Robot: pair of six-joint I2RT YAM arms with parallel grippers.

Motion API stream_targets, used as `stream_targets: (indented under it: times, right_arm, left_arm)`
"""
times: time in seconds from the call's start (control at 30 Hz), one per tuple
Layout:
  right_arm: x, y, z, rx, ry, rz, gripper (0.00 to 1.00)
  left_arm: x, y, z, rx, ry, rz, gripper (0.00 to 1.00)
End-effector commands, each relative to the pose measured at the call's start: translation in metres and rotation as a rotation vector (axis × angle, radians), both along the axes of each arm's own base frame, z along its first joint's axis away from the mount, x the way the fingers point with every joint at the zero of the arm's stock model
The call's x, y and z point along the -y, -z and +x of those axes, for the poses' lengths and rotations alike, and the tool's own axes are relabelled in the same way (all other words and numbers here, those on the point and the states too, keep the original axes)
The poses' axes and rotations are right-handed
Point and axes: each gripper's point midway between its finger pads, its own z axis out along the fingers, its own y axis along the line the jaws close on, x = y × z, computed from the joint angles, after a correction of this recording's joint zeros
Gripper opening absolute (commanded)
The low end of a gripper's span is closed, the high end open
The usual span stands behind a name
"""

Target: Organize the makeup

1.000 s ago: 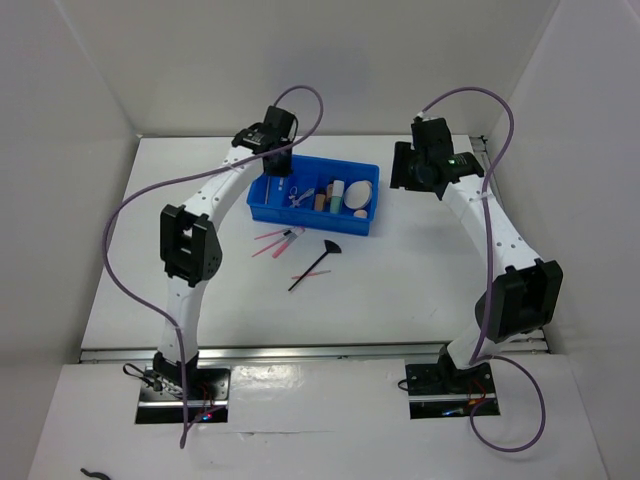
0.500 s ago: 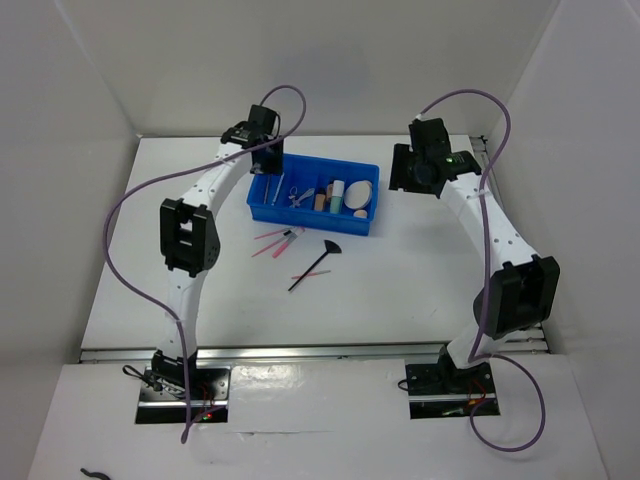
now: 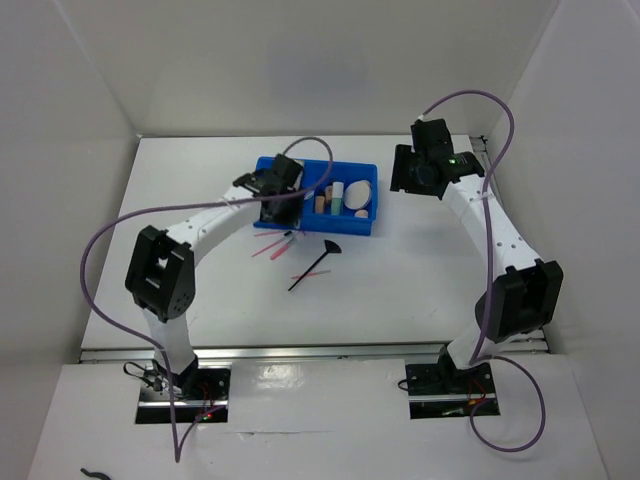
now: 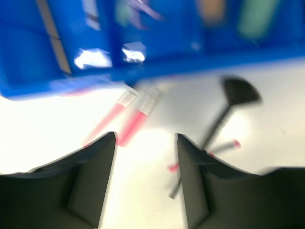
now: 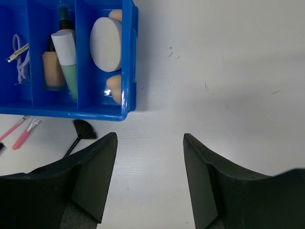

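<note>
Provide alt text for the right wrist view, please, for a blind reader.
The right gripper, fingers open and empty, hangs over white table beside a blue tray holding a cream puff, mint-green tube and beige bottle; a black brush lies outside.

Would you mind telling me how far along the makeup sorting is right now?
Done: the puff, mint-green tube, a beige bottle and sponges lie in the blue tray. In hand: nothing; the left tool hovers open over two pink sticks. Left: those sticks, two more pink sticks and the black brush on the table.
</note>
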Motion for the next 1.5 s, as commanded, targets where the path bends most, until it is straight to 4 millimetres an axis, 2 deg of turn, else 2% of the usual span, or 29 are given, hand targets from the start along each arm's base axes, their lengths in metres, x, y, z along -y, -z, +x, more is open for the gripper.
stream_targets:
  times: [0.0, 0.07, 0.2, 0.23, 0.33, 0.37, 0.47, 0.5, 0.6, 0.87, 0.93, 1.07, 1.13, 1.23, 1.33, 1.4, 1.47]
  right_arm:
    - [0.0, -0.012, -0.007, 0.031, 0.005, 0.016, 0.65]
    - [0.001, -0.014, -0.008, 0.041, 0.005, 0.018, 0.65]
    - [0.001, -0.018, -0.009, 0.052, 0.004, 0.021, 0.65]
    - [0.001, -0.018, -0.009, 0.052, 0.004, 0.021, 0.65]
    - [0.002, -0.018, -0.009, 0.053, 0.011, 0.015, 0.65]
    - [0.003, -0.022, -0.01, 0.062, 0.011, 0.017, 0.65]
    - [0.002, -0.018, -0.011, 0.052, 0.004, 0.021, 0.65]
    - [0.002, -0.018, -0.011, 0.052, 0.004, 0.021, 0.65]
    - [0.002, -0.018, -0.011, 0.052, 0.004, 0.021, 0.65]
    - [0.002, -0.022, -0.012, 0.061, 0.004, 0.023, 0.65]
    - [0.002, -0.022, -0.012, 0.061, 0.004, 0.023, 0.65]
    - [0.002, -0.022, -0.012, 0.061, 0.004, 0.023, 0.65]
    - [0.002, -0.022, -0.012, 0.061, 0.004, 0.023, 0.65]
    - [0.002, -0.022, -0.012, 0.061, 0.004, 0.023, 0.65]
    - [-0.001, -0.022, -0.01, 0.059, -0.003, 0.031, 0.65]
    - [-0.001, -0.022, -0.01, 0.059, -0.003, 0.031, 0.65]
    - [-0.001, -0.022, -0.01, 0.059, -0.003, 0.031, 0.65]
  left_arm:
    - [0.012, 0.018, -0.034, 0.009, -0.028, 0.049, 0.7]
    - [0.005, 0.022, -0.038, -0.005, -0.062, 0.07, 0.82]
    - [0.006, 0.036, -0.044, -0.033, -0.059, 0.087, 0.82]
    - [0.005, 0.03, -0.046, -0.023, -0.059, 0.08, 0.82]
    - [0.005, 0.03, -0.041, 0.001, -0.057, 0.084, 0.75]
    - [0.005, 0.037, -0.04, -0.006, -0.047, 0.096, 0.68]
    - [0.001, 0.056, -0.039, -0.042, -0.01, 0.138, 0.6]
    - [0.004, 0.065, -0.039, -0.058, 0.019, 0.143, 0.59]
    - [0.008, 0.067, -0.036, -0.054, 0.034, 0.13, 0.57]
    - [0.002, 0.09, -0.037, -0.091, 0.032, 0.139, 0.57]
    - [0.001, 0.103, -0.04, -0.118, 0.046, 0.151, 0.56]
    - [0.002, 0.116, -0.048, -0.168, 0.059, 0.129, 0.51]
    - [0.003, 0.116, -0.049, -0.172, 0.071, 0.126, 0.46]
    - [0.006, 0.113, -0.052, -0.182, 0.082, 0.108, 0.3]
    - [0.014, 0.097, -0.061, -0.162, 0.138, 0.105, 0.14]
    - [0.019, 0.089, -0.076, -0.182, 0.193, 0.122, 0.06]
    - [0.029, 0.071, -0.086, -0.17, 0.251, 0.109, 0.0]
